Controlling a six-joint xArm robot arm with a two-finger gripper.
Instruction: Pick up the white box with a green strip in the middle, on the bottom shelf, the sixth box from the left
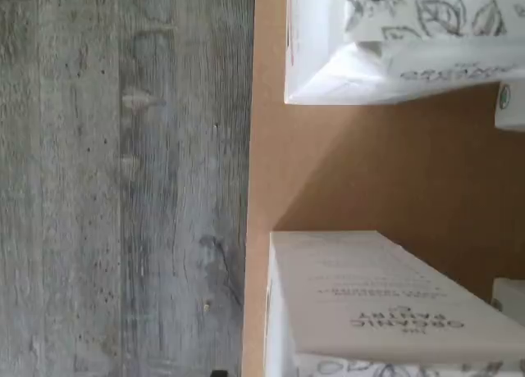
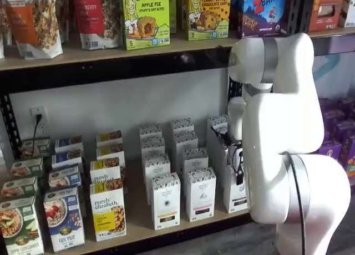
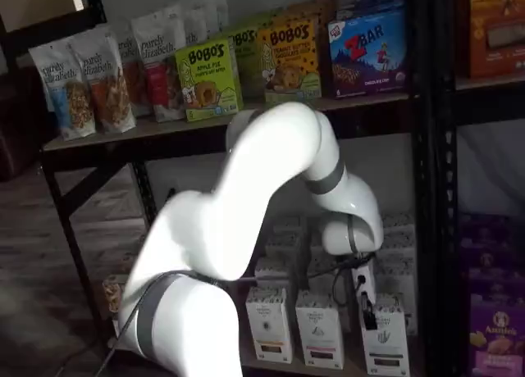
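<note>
The white box [image 2: 235, 195] is a tall white carton with a speckled top. It stands at the front of the rightmost white row on the bottom shelf [image 2: 138, 224], partly behind the arm. It also shows in a shelf view [image 3: 384, 342]. My gripper [image 2: 238, 167] hangs right over its top, and its black fingers [image 3: 368, 313] reach down at the box's upper front. No gap or grip shows plainly. The wrist view shows two white cartons [image 1: 385, 303] [image 1: 394, 41] with bare tan shelf board [image 1: 377, 164] between them, and no fingers.
Two more rows of white cartons [image 2: 165, 200] [image 2: 200, 194] stand left of the target. Colourful cereal boxes [image 2: 107, 208] are further left. Purple boxes [image 3: 496, 336] stand to the right beyond a black upright. The upper shelf [image 2: 111, 50] holds snack boxes. The grey wood floor [image 1: 123, 180] lies below the shelf edge.
</note>
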